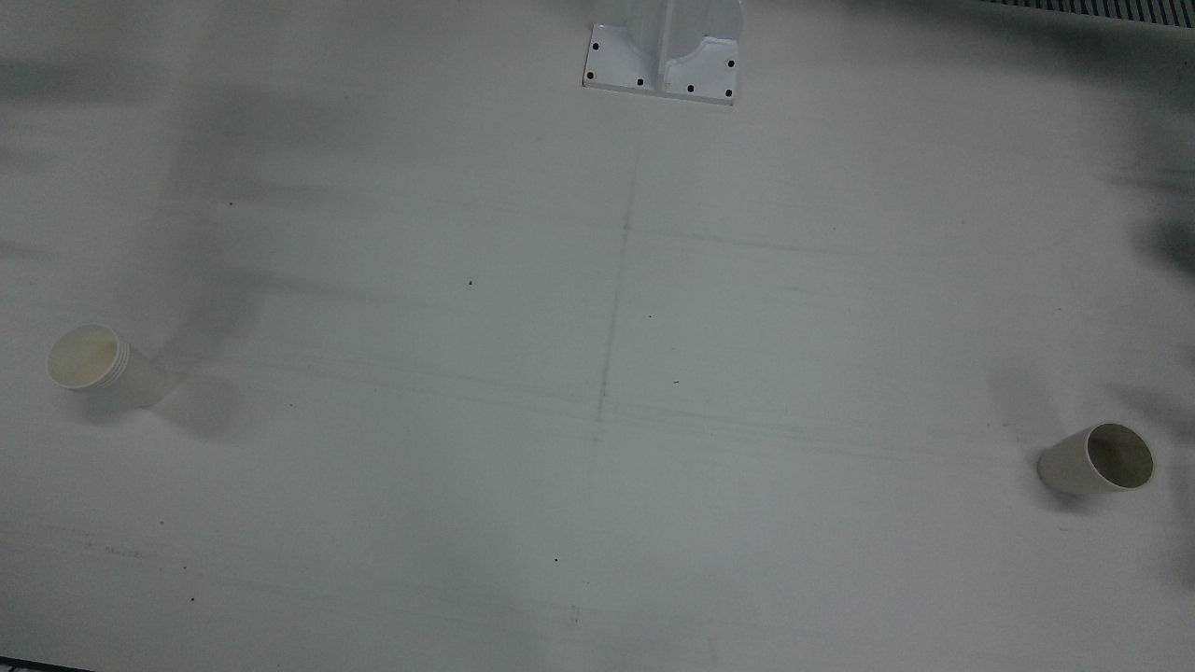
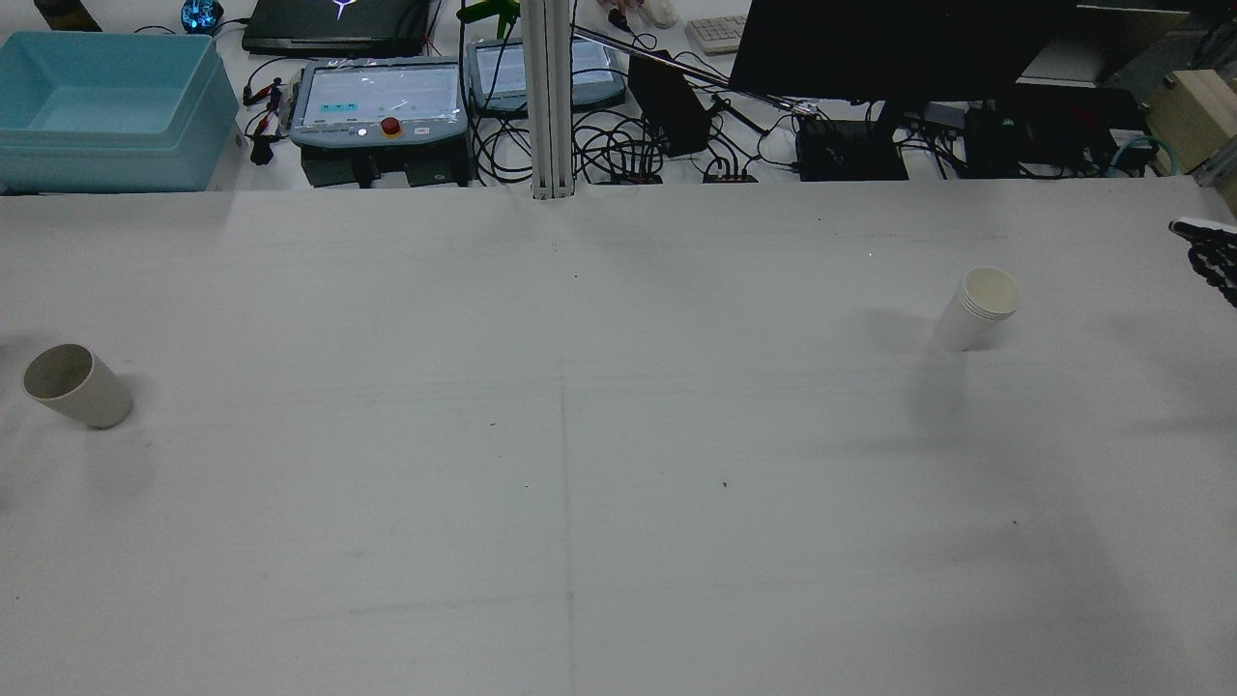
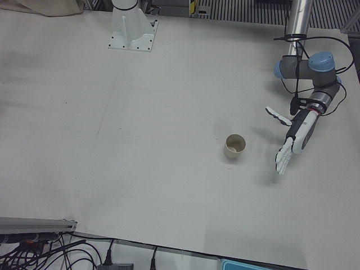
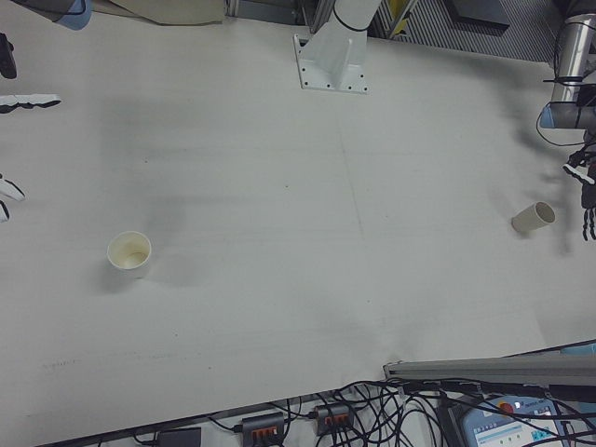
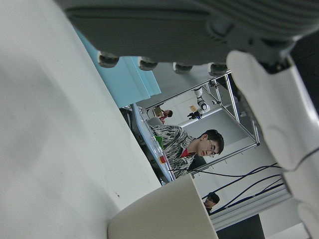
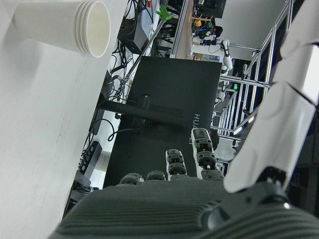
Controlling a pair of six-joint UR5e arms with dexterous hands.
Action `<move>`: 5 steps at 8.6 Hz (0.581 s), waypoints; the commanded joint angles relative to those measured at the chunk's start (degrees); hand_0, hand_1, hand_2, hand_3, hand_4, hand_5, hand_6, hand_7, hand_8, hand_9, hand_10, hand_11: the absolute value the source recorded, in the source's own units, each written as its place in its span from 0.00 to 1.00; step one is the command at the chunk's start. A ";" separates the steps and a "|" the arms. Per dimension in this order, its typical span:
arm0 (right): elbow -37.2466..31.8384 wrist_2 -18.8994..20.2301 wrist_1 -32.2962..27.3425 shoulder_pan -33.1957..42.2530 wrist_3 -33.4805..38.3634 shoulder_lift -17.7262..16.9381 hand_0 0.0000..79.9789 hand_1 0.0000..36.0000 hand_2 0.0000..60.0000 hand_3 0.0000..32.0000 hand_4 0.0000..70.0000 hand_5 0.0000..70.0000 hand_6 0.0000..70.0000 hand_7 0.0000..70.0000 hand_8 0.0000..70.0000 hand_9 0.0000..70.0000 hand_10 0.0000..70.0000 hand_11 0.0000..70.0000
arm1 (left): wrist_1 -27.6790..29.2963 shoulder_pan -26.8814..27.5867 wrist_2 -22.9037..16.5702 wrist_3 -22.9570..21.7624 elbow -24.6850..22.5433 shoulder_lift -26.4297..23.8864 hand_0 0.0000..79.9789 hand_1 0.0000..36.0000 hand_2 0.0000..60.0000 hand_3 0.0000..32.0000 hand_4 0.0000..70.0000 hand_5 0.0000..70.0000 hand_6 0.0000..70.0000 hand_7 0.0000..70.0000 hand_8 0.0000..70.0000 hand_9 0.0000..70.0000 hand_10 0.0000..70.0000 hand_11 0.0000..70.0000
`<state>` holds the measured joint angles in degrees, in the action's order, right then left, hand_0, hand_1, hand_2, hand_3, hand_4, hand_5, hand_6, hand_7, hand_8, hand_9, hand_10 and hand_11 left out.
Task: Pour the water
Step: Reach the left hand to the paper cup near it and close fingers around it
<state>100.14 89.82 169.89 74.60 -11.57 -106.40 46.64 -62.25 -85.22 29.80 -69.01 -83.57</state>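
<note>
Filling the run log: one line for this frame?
phase: pre-grasp | left hand: open, beside left cup, apart | right hand: open, clear of right cup | both cups upright on table

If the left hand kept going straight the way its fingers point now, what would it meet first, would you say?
Probably the bare table. In the left-front view the left hand is open, fingers angled down and past the beige cup, which sits off to one side. Depth is uncertain, so a graze can't be ruled out.
</note>
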 commanded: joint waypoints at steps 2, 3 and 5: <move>-0.20 0.01 0.00 -0.86 -0.47 -0.12 0.59 0.39 0.09 0.00 0.06 0.20 0.09 0.18 0.00 0.02 0.00 0.00 | -7.51 3.09 0.50 4.28 -5.58 -0.02 0.61 0.15 0.00 0.16 0.15 0.03 0.01 0.00 0.00 0.00 0.00 0.00; -0.20 -0.08 0.00 -0.86 -0.47 -0.38 0.59 0.38 0.09 0.00 0.05 0.19 0.08 0.15 0.00 0.01 0.00 0.00 | -9.45 3.36 0.50 4.39 -5.78 -1.23 0.62 0.16 0.00 0.06 0.19 0.05 0.04 0.01 0.00 0.00 0.00 0.00; -0.29 -0.08 -0.17 -0.95 -0.47 -0.56 0.59 0.37 0.08 0.00 0.04 0.18 0.07 0.11 0.00 0.00 0.00 0.00 | -13.13 3.45 0.32 4.48 -5.52 -3.86 0.61 0.13 0.00 0.00 0.24 0.06 0.05 0.03 0.00 0.00 0.00 0.00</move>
<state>99.91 89.77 169.87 73.75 -12.03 -106.75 37.81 -59.09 -84.74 33.80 -74.33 -84.64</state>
